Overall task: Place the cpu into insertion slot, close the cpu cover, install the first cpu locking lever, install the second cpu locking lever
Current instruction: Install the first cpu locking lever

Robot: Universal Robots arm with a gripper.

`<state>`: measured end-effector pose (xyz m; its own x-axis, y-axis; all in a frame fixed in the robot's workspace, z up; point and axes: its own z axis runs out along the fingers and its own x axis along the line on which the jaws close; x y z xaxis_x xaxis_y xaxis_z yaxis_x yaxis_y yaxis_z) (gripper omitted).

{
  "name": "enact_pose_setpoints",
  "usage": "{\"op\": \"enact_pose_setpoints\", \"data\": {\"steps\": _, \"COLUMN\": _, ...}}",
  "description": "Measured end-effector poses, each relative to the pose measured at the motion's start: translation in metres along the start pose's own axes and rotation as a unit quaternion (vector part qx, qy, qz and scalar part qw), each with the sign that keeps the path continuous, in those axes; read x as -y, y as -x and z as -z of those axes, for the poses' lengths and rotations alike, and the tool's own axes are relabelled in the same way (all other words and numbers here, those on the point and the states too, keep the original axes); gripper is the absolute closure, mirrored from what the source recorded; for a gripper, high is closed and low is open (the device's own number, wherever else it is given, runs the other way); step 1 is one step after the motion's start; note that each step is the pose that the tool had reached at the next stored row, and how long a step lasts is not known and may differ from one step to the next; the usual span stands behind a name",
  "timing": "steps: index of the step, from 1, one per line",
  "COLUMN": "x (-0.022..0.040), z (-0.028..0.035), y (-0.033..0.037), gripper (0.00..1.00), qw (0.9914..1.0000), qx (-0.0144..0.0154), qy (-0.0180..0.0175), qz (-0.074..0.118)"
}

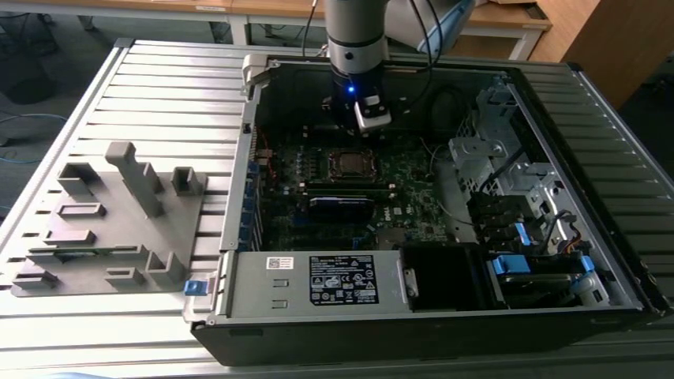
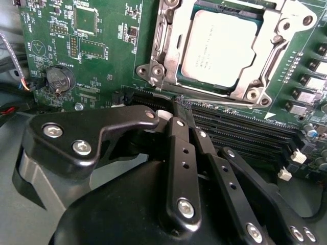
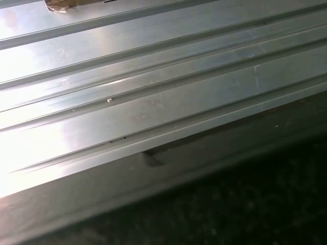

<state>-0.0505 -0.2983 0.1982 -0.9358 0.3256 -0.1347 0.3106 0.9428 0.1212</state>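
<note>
The cpu (image 2: 219, 46) lies flat in the insertion slot (image 1: 346, 163), its silver-beige face showing through the window of the cpu cover (image 2: 166, 56). The cover lies down flat around the chip. In the second wrist view my gripper (image 2: 180, 108) has its black fingers (image 2: 176, 153) pressed together with nothing between them. The tips hover over the long black memory slots (image 2: 240, 130), just beside the socket. In the exterior view the gripper (image 1: 364, 126) hangs from the arm a little above the socket, toward the back of the open computer case (image 1: 421, 316).
The case walls ring the motherboard (image 1: 406, 178); a blue-labelled card (image 1: 342, 204) stands just in front of the socket and drive bays (image 1: 506, 174) fill the exterior view's right. A grey fixture block (image 1: 106, 213) sits on the slatted metal table (image 3: 153, 76) at the left.
</note>
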Motion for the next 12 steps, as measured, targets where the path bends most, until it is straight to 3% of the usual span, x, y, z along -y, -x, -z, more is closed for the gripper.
{"op": "enact_pose_setpoints", "data": {"steps": 7, "x": 0.0006, "z": -0.0010, "y": -0.0013, "gripper": 0.89, "qw": 1.00000, "qx": 0.0026, "qy": 0.0009, "qz": 0.000}}
{"op": "enact_pose_setpoints", "data": {"steps": 12, "x": 0.0011, "z": -0.0015, "y": -0.0013, "gripper": 0.89, "qw": 0.99999, "qx": 0.0046, "qy": -0.0011, "qz": 0.001}}
